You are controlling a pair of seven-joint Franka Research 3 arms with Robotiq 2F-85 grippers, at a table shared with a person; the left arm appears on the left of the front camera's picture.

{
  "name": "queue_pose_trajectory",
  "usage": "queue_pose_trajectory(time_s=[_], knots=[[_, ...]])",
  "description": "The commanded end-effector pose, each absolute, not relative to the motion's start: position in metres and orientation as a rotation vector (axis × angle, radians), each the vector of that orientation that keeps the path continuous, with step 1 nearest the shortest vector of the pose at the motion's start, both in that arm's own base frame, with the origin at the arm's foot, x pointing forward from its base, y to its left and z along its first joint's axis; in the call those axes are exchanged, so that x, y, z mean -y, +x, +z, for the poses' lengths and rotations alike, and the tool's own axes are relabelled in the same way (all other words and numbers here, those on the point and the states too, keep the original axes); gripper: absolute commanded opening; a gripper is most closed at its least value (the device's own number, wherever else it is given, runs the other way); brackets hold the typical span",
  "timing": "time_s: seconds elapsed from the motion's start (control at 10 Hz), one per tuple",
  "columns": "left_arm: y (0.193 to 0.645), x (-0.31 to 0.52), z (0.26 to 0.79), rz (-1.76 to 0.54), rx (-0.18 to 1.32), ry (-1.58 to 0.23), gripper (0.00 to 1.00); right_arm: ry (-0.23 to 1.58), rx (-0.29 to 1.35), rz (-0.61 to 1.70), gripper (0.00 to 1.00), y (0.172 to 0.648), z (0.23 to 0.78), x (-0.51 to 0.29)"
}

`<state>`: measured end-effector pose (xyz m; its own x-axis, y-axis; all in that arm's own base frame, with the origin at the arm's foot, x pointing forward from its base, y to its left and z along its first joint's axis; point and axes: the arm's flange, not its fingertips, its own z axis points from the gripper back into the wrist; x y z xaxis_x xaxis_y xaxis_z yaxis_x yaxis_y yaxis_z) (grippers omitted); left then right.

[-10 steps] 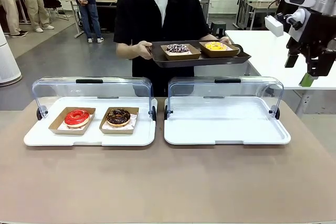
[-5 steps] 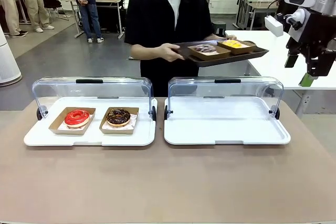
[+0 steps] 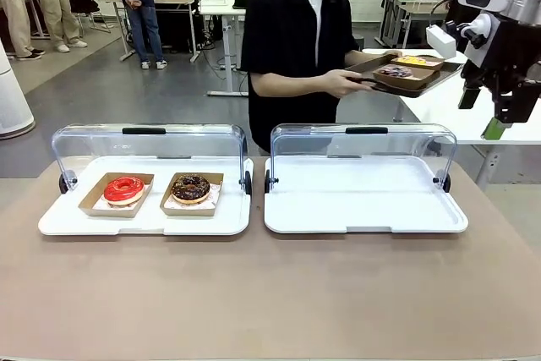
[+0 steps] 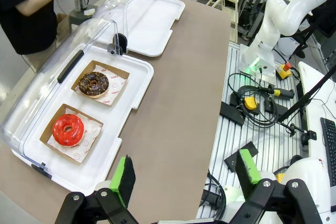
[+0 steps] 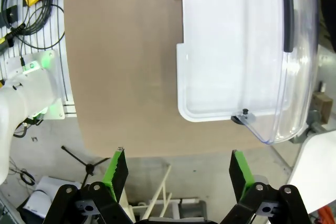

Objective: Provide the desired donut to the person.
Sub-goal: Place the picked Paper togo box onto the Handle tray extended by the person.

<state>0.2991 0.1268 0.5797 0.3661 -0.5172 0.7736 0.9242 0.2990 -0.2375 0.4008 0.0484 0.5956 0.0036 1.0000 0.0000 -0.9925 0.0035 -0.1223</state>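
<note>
A red-glazed donut and a chocolate donut lie in cardboard trays on the left white tray, under its raised clear lid. In the left wrist view the red donut and chocolate donut sit far below my open left gripper. The person stands behind the table, turned toward the right, carrying a dark tray with two boxed donuts. My right gripper hangs open and empty high at the right, beyond the table's end; my right gripper looks down past the table's edge.
The right white tray holds nothing, with its clear lid raised; the same tray shows in the right wrist view. A white side table stands behind at the right. Bystanders stand far back left. The brown tabletop in front is bare.
The person has turned and stepped toward the picture's right, swinging the dark tray toward the white side table. Both arms and both donuts on the left tray stayed still.
</note>
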Motion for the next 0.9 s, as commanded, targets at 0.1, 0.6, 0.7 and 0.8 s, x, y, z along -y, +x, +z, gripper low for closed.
queue_pose_trajectory(time_s=[0.1,0.6,0.7,0.8], knots=[[0.299,-0.128,0.58,-1.06,0.661,-0.762,1.0,-0.103,0.09,1.56,1.0,0.4,0.597,-0.048],[0.299,-0.128,0.58,-1.06,0.661,-0.762,1.0,0.103,0.192,1.491,1.0,0.407,0.612,-0.028],[0.299,-0.128,0.58,-1.06,0.661,-0.762,1.0,0.3,0.284,1.496,1.0,0.408,0.624,0.006],[0.299,-0.128,0.58,-1.06,0.661,-0.762,1.0,0.463,0.383,1.429,1.0,0.406,0.63,0.039]])
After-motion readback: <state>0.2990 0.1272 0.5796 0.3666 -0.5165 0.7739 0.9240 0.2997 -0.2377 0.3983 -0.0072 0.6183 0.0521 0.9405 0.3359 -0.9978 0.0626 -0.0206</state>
